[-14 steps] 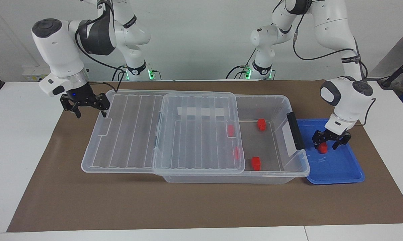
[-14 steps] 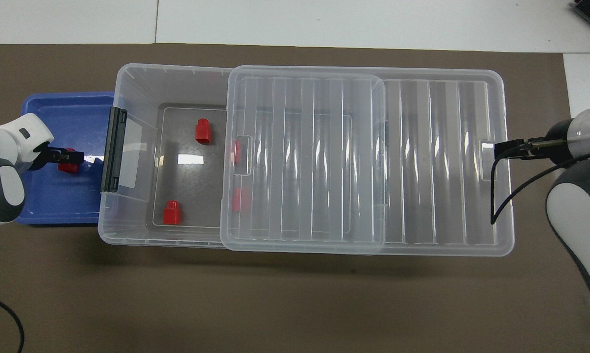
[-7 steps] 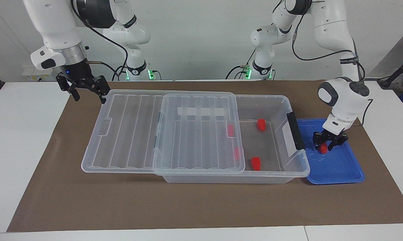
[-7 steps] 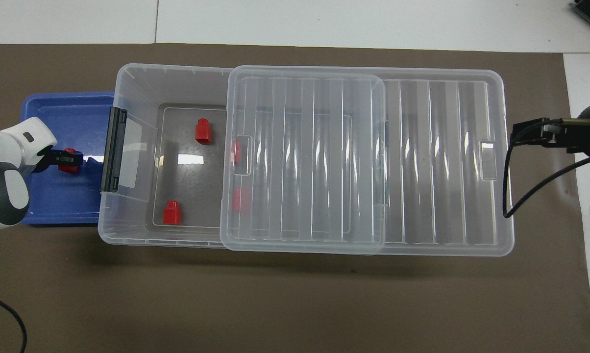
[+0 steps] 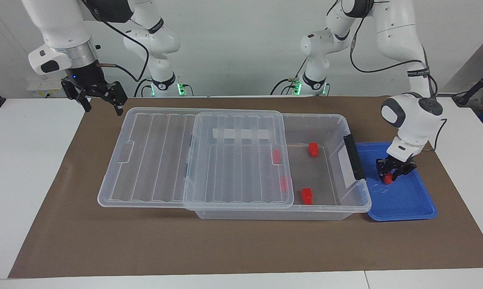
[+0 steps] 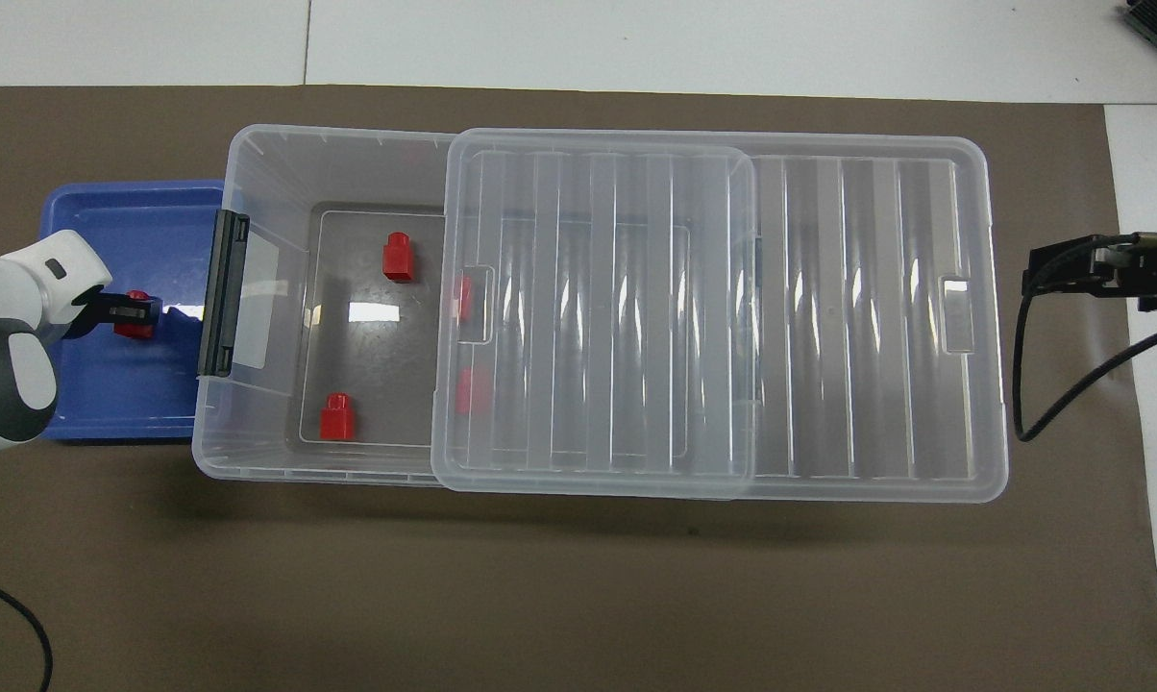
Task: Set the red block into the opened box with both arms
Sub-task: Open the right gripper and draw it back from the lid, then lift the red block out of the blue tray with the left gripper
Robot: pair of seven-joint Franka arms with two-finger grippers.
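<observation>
In the blue tray (image 5: 406, 200) (image 6: 117, 394) at the left arm's end of the table sits a small red block (image 5: 387, 180) (image 6: 137, 317). My left gripper (image 5: 390, 176) (image 6: 135, 309) is down in the tray and shut on it. The clear box (image 5: 358, 200) (image 6: 252, 452) lies beside the tray, its black latch (image 5: 354, 156) facing it. Its ribbed lid (image 5: 153, 156) (image 6: 876, 317) is slid halfway off toward the right arm's end, so the half by the tray is uncovered. My right gripper (image 5: 94, 100) (image 6: 1045, 274) hangs open in the air off the lid's outer end.
Two red blocks (image 5: 313, 149) (image 5: 306, 195) lie on the uncovered box floor. Two more (image 5: 276, 156) (image 5: 283, 183) show through the lid's edge. A brown mat (image 5: 225, 249) covers the table under everything.
The left gripper's fingers closed onto the red block in the tray. The right gripper rose and drew back from the lid's end toward the robots.
</observation>
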